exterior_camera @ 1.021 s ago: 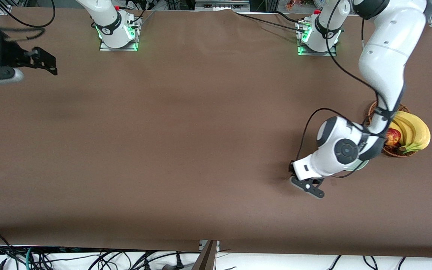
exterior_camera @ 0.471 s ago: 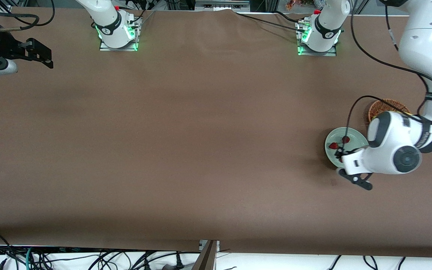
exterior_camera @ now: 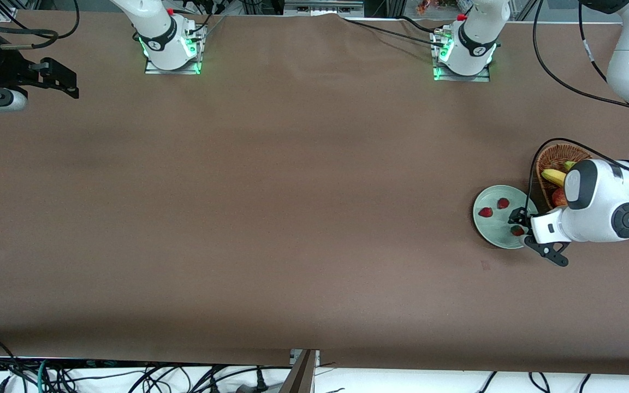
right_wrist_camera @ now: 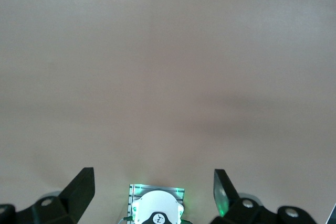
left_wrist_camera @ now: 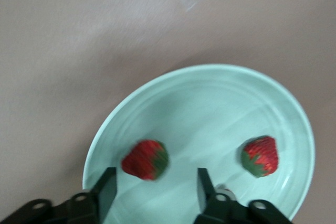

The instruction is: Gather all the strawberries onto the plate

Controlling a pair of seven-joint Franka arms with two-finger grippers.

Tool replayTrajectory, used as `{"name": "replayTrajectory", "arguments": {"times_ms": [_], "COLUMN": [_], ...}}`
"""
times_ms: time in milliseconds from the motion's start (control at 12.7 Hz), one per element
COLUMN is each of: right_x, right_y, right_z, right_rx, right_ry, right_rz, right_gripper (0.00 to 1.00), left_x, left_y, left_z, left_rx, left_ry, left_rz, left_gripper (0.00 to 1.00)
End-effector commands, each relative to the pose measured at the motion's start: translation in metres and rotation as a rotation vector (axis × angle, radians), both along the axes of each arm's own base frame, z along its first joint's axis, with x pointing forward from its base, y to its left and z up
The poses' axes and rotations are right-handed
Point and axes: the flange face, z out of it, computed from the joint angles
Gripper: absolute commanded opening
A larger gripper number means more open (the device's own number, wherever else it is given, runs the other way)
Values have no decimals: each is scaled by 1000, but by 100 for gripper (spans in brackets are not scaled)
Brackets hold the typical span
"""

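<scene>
The pale green plate [exterior_camera: 493, 236] lies near the left arm's end of the table, with three strawberries on it. Two of them [exterior_camera: 485, 212] [exterior_camera: 503, 203] sit side by side, and the third [exterior_camera: 517, 231] lies right at the fingertips. My left gripper [exterior_camera: 517, 222] hovers low over the plate's edge beside the basket, open and holding nothing. In the left wrist view its gripper [left_wrist_camera: 156, 178] frames the plate [left_wrist_camera: 210, 103], with one strawberry [left_wrist_camera: 145, 159] just ahead of the gap and another [left_wrist_camera: 260, 156] off to one side. My right gripper [exterior_camera: 66, 82] [right_wrist_camera: 152, 177] waits open over bare table at the right arm's end.
A brown wicker basket [exterior_camera: 557, 153] stands right beside the plate, partly under the left arm, holding a banana [exterior_camera: 553, 176] and a red apple [exterior_camera: 559, 196]. The two arm bases [exterior_camera: 171, 49] [exterior_camera: 464, 52] stand along the table edge farthest from the front camera.
The left arm swung from the bare table beside the plate to over the plate, uncovering it. Its fingers opened and a third strawberry now lies on the plate. The right arm barely moved.
</scene>
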Motion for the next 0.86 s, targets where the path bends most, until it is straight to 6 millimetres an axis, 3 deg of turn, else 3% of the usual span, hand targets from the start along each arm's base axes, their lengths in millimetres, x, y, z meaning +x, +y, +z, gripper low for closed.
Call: {"name": "replayTrajectory", "arguments": {"times_ms": [0, 79, 236, 471, 786], "right_x": [3, 5, 7, 7, 12], "right_y": [1, 1, 1, -5, -6], "right_z": [4, 1, -2, -2, -4], "right_rx": [-16, -16, -19, -28, -41], "right_ry": [-1, 4, 9, 9, 6], "right_rz": [-11, -11, -11, -21, -20], "right_gripper": [100, 100, 100, 100, 100], "left_x": [-1, -4, -7, -19, -40], "left_y": [-6, -8, -33, -67, -76], "left_z": [46, 66, 127, 225, 343], "left_rx": [54, 65, 101, 188, 168], "left_ry": [-17, -4, -17, 0, -68], "left_rz": [-30, -25, -12, 165, 292], "left_gripper": [100, 100, 100, 100, 100]}}
